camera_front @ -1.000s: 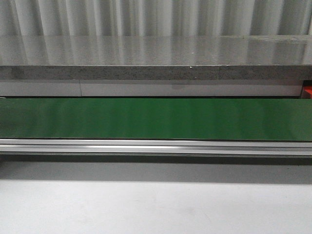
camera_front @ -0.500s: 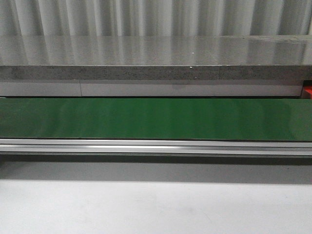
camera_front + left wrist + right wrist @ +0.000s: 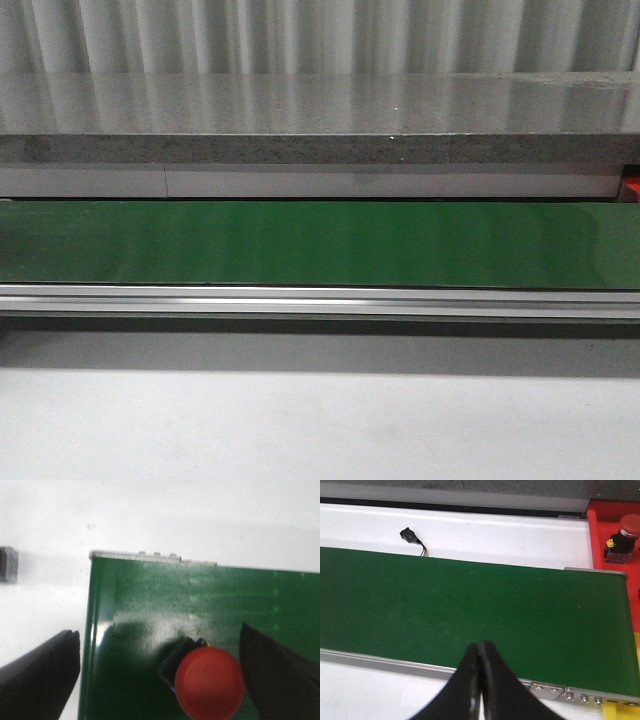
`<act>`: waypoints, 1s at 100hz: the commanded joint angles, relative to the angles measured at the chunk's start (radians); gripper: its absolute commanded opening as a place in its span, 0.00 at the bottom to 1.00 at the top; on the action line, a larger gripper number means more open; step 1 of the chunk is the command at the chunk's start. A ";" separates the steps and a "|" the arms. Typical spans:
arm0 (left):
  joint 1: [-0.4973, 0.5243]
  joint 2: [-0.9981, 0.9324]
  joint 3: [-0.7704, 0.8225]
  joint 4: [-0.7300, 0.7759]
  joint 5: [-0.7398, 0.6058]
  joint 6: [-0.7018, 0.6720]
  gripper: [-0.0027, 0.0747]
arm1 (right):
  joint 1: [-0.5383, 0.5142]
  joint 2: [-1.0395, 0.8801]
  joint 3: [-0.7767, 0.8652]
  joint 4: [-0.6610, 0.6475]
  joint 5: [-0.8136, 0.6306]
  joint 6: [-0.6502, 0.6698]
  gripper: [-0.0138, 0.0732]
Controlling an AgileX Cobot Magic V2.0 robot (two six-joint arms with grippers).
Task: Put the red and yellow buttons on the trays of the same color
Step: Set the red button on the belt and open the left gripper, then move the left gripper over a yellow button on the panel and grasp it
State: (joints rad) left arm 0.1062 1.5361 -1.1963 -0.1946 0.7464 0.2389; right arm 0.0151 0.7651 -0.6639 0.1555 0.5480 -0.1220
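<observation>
Green conveyor belt (image 3: 320, 245) stretching right across the front view, bare along that whole span, no arm in sight there. Over on the right wrist view, red tray (image 3: 614, 530) parked just past the belt's end, plainly set there as the drop-off for red pieces, and already carrying a red-capped button (image 3: 621, 542) standing upright inside it. Sliver of yellow tray (image 3: 620, 711) peeking in nearby, contents hidden. Down at the other end of the belt, on the left wrist view, red button (image 3: 207, 680) sitting on the green surface close to the belt's edge, dark base showing under the cap. Left gripper (image 3: 160, 680) hanging directly above it, fingers spread wide on either side, touching nothing — looks lined up for a straight descent and a squeeze. Right gripper (image 3: 479, 680) poised over the near rail of the belt, fingertips pressed together, carrying nothing, seemingly just waiting.
</observation>
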 commanded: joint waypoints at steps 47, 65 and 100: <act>0.218 0.194 -0.202 0.013 -0.064 0.001 0.82 | 0.000 -0.008 -0.025 0.011 -0.062 -0.007 0.08; 0.264 0.291 -0.245 0.040 -0.077 -0.001 0.82 | 0.000 -0.008 -0.025 0.011 -0.062 -0.007 0.08; 0.277 0.446 -0.371 0.042 -0.113 -0.001 0.82 | 0.000 -0.008 -0.025 0.011 -0.062 -0.007 0.08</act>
State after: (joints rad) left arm 0.3808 2.0036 -1.5108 -0.1422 0.6779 0.2389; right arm 0.0151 0.7651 -0.6639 0.1555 0.5480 -0.1220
